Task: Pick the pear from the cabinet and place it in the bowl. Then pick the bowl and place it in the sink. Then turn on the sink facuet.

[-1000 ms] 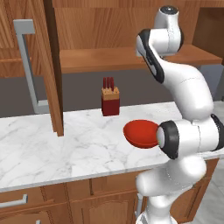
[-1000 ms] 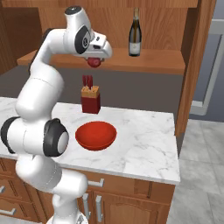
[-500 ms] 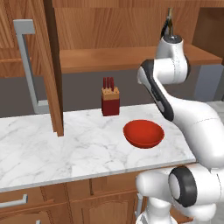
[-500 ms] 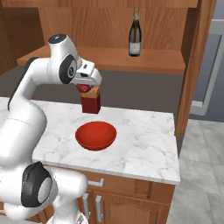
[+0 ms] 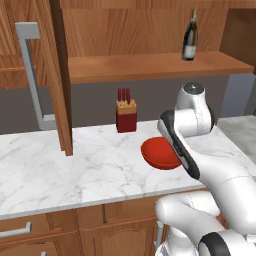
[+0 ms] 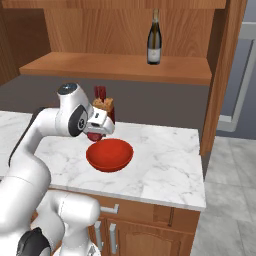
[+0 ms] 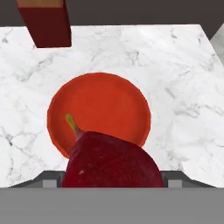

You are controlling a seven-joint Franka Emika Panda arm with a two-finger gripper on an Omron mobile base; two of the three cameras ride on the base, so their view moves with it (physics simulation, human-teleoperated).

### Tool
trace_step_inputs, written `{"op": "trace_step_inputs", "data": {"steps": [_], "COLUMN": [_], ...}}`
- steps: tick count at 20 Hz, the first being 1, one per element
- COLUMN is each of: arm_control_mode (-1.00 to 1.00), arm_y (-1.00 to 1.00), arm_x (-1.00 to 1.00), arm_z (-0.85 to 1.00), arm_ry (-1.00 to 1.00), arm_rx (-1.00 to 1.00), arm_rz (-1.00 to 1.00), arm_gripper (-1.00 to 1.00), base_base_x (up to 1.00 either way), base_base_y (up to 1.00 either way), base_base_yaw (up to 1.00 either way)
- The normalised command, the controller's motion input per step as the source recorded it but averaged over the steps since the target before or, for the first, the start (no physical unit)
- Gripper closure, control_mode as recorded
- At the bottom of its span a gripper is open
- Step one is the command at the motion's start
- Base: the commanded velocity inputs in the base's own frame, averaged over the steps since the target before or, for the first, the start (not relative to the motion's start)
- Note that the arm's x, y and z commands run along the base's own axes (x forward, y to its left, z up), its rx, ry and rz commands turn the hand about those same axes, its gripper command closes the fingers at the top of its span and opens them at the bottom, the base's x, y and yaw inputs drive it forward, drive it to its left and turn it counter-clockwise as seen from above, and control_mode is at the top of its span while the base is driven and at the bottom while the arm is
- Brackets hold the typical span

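Note:
My gripper [image 6: 96, 132] is shut on the dark red pear [image 6: 93, 137] and holds it just above the near left rim of the glossy red bowl [image 6: 110, 155]. In the hand view the pear [image 7: 109, 164] shows between the fingertips, its stem points up, and the bowl [image 7: 103, 105] lies empty right below. In the left base view my forearm covers part of the bowl [image 5: 156, 152]. Behind stand the wood cabinet's shelf [image 5: 145, 67] and its open door [image 5: 56, 75] with a grey bar handle [image 5: 31, 75]. The sink and faucet are out of view.
A dark red knife block [image 5: 126, 115] stands on the white marble counter [image 5: 75, 165] just behind the bowl. A wine bottle [image 6: 154, 31] stands on the shelf. The counter ends at the right [image 6: 200, 195], next to the other cabinet door [image 6: 222, 75].
The arm has swung down from shelf height with the pear in its grip, from above the knife block to just over the bowl's rim. The bowl has stayed put.

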Motion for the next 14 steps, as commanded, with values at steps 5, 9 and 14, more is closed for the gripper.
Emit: {"op": "trace_step_inputs", "data": {"steps": [5, 9, 14], "arm_control_mode": [-1.00, -1.00, -1.00], "arm_y": [0.00, 0.00, -0.02], "arm_x": [0.14, 0.29, 0.47], "arm_z": [-0.64, -0.62, -0.57], "arm_ry": [0.12, 0.09, 0.05], "arm_rx": [0.00, 0.00, 0.00], "arm_rz": [0.00, 0.00, 0.02], "arm_gripper": [1.00, 1.00, 1.00], "base_base_x": [0.00, 0.00, 0.00], "base_base_y": [0.00, 0.00, 0.00], "base_base_yaw": [0.00, 0.00, 0.00]}}
